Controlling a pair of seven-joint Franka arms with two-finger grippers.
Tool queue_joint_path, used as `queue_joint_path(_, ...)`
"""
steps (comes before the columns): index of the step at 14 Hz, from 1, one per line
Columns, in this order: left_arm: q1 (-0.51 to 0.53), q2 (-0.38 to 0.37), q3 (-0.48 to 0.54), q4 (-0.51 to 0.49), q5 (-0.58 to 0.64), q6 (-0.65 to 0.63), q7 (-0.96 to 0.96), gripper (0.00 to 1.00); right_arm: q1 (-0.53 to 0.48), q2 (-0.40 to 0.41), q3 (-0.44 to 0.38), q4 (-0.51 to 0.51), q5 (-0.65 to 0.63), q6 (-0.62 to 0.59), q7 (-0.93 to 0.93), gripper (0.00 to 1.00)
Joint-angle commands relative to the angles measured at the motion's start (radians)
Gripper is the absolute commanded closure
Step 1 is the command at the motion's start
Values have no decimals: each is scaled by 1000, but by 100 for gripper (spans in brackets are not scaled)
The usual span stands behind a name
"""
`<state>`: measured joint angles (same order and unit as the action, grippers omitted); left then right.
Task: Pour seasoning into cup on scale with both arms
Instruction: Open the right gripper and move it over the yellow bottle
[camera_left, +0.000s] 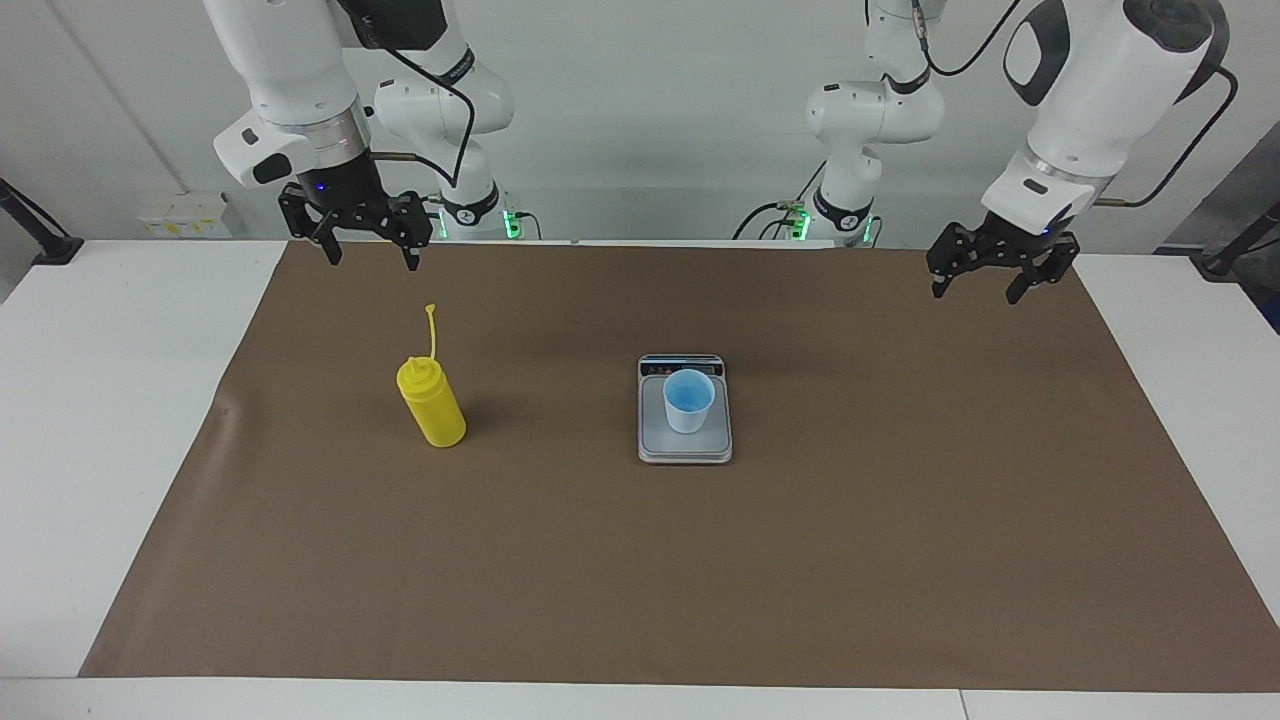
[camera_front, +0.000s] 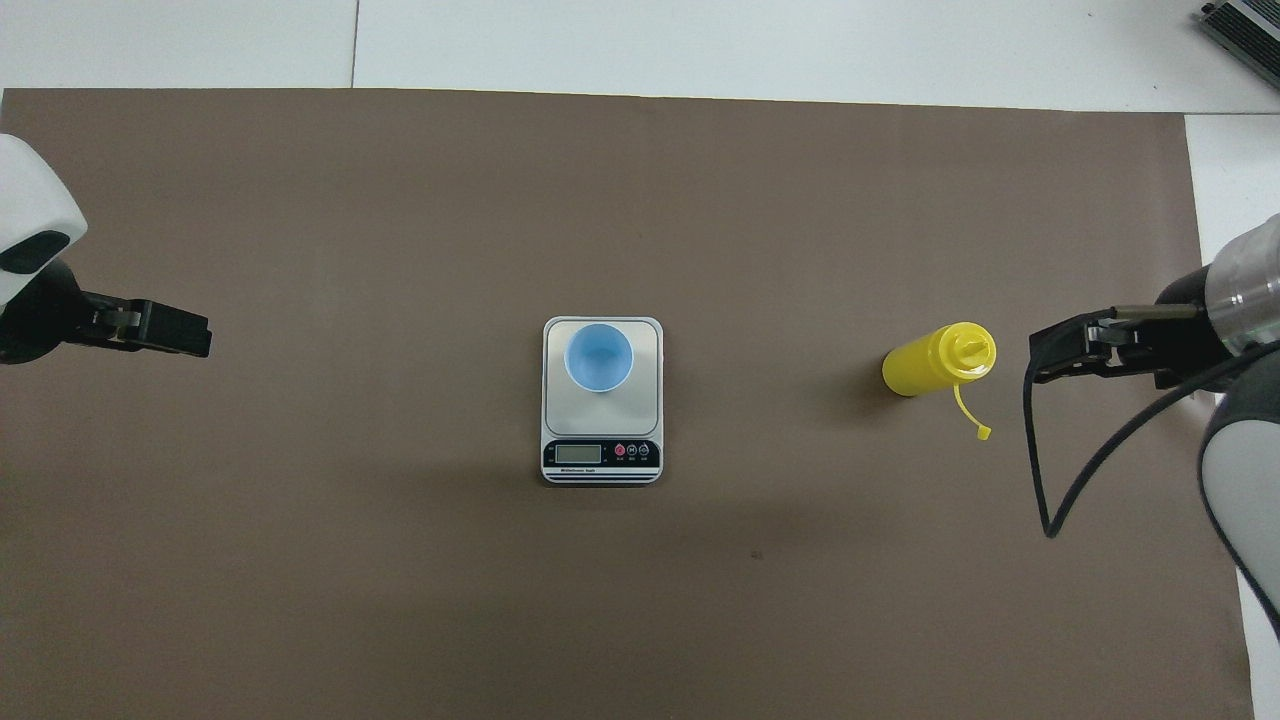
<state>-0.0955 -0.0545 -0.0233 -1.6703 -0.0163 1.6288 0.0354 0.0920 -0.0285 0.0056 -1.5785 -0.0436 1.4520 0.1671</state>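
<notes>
A brown mat covers the white tabletop (camera_left: 120, 420). The cup (camera_left: 689, 400) stands on the scale (camera_left: 685, 445) mid-mat; the seasoning (camera_left: 431, 402) stands upright toward the right arm's end, untouched, so pouring looks not yet begun. The right gripper (camera_left: 366, 245) and the left gripper (camera_left: 987, 280) hang over the mat, jaws spread, holding nothing.

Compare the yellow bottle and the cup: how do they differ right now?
The seasoning is bright yellow; the cup is light blue inside, whitish outside. The seasoning is taller, with a cone nozzle and its cap strap hanging loose; the cup is short, tapered and open-topped. The seasoning stands on the brown paper toward the right arm's end; the cup stands on the scale. Both are upright, and neither is held.
</notes>
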Motion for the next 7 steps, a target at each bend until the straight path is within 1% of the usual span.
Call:
queue_joint_path(1, 40, -1, -9, 9, -19, -26, 1, 0, -34, -28, 1, -24, 21, -28, -28, 0)
queue_joint_path(3, 40, -2, -9, 14, -14, -40, 9, 0, -44, -28, 1, -26, 22, -30, -18, 0)
queue_joint_path(5, 40, -1, -10, 30, -8, -58, 12, 0, -43, -25, 1, -26, 25, 7, 15, 0)
queue_joint_path(7, 40, -5, -10, 18, -10, -46, 12, 0, -57, -25, 1, -29, 71, 28, 163, 0)
